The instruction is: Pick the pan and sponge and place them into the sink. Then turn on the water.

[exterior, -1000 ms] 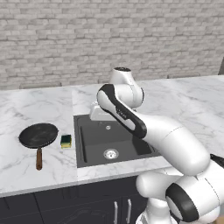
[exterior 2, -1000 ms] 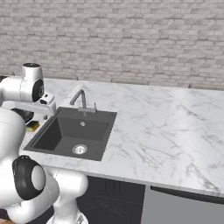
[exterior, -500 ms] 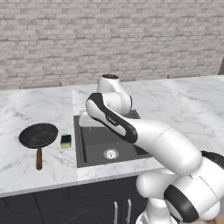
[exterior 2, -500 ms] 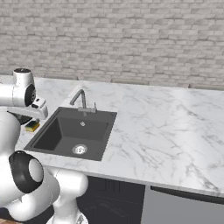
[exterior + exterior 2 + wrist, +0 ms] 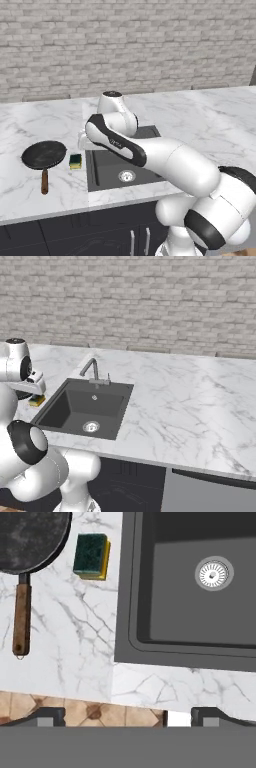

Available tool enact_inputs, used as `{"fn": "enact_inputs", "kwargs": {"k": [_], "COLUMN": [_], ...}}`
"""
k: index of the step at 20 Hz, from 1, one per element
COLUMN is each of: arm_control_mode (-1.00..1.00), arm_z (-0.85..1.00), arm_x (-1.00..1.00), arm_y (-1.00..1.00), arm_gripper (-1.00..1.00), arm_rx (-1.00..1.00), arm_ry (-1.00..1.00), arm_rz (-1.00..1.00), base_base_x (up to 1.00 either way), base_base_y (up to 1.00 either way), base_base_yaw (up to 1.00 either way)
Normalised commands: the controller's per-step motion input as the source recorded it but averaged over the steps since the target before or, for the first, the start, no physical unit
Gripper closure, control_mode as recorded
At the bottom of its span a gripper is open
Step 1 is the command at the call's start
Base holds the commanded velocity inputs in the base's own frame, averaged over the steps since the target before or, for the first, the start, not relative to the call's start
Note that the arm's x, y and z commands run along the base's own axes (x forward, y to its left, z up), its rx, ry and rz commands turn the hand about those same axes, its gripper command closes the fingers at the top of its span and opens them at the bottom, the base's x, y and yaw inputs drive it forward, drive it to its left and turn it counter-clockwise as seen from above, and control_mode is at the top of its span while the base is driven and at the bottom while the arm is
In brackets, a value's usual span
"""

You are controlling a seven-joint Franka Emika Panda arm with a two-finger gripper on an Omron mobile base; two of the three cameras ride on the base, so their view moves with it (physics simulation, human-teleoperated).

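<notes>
Hand view looked straight down on the front edge of the white marble bench [image 5: 75, 647], with the patterned floor [image 5: 75, 709] showing beyond that edge. The gripper [image 5: 128, 717] hung over the bench front, its two dark fingertips [image 5: 50, 716] set far apart with nothing between them, so the pincer stood wide and empty.

The pan [image 5: 27, 537] lay on the bench left of the sink [image 5: 190, 612], its round black body cut off by the picture's corner and its reddish-brown wooden handle [image 5: 21, 619] pointing toward the front edge. The sponge [image 5: 91, 556] sat between the pan and the sink's left rim, just beside both but touching neither, green scouring face up with the yellow side toward the sink. The silver drain [image 5: 214, 573] lay in the basin floor.

Left base view showed the pan [image 5: 44, 154] and sponge [image 5: 75, 160] on the bench left of the sink [image 5: 107, 167], with the arm bent over the sink's left rim. Right base view showed the sink [image 5: 82, 406] dry, the faucet [image 5: 93, 372] at its back edge, and the sponge [image 5: 36, 401] partly hidden under the hand.
</notes>
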Motion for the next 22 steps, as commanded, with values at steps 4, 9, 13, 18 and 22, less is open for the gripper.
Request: {"fn": "enact_inputs", "kwargs": {"k": [4,9,13,18,22], "arm_control_mode": [-1.00,-1.00,-1.00,-1.00,-1.00], "arm_z": [-0.17,-0.20,-0.22,-0.25,-0.25], "arm_x": [0.03,0.03,0.08,0.18,0.22], "arm_y": [0.44,0.44,0.43,0.43,0.36], "arm_gripper": [-1.00,-1.00,-1.00,-1.00,-1.00], "arm_rx": [-0.01,-0.05,-0.06,-0.08,-0.06], "arm_ry": [0.00,0.00,0.00,0.00,0.00], "arm_rz": [0.00,0.00,0.00,0.00,0.00], "base_base_x": [0.00,0.00,0.00,0.00,0.00], "base_base_y": [0.00,0.00,0.00,0.00,0.00], "base_base_yaw": [0.00,0.00,0.00,0.00,0.00]}}
